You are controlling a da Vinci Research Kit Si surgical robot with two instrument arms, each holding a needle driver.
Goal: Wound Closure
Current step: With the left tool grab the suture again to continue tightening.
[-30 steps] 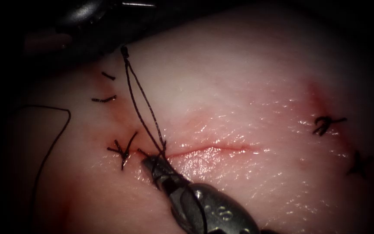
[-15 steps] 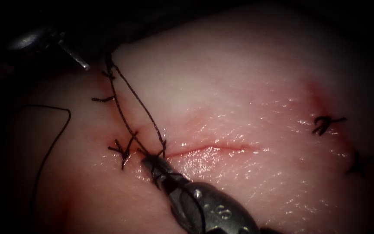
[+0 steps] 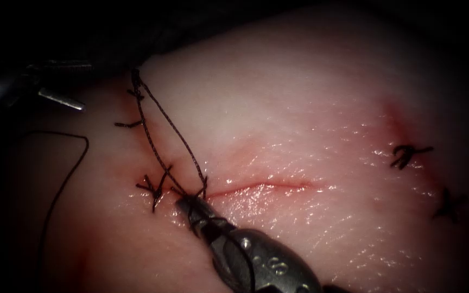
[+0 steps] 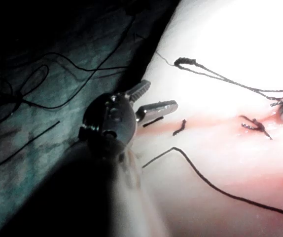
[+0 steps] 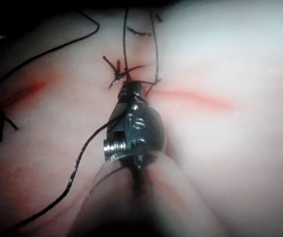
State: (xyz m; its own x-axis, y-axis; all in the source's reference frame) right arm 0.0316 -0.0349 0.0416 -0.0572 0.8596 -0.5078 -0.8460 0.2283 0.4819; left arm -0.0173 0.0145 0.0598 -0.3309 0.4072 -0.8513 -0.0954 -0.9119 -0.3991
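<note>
**Thread loop lies between an empty left tool and a clamped right tool**

At the upper left of the endoscope view the left tool [image 3: 61,84] sits off the tissue [image 3: 310,103] edge, its jaws apart and holding nothing; the left wrist view [image 4: 151,98] shows the same gap. Just right of it, a long thread loop [image 3: 161,127] has its knotted top [image 3: 135,76] near those jaws, and its long axis slants down and right to the left end of the cut [image 3: 261,187]. There, beside a finished stitch [image 3: 156,190], the right tool [image 3: 188,203] comes in from the bottom centre, jaws together on the thread at the loop's foot. The left tool is nearer the loop's free top. I cannot make out a needle
</note>
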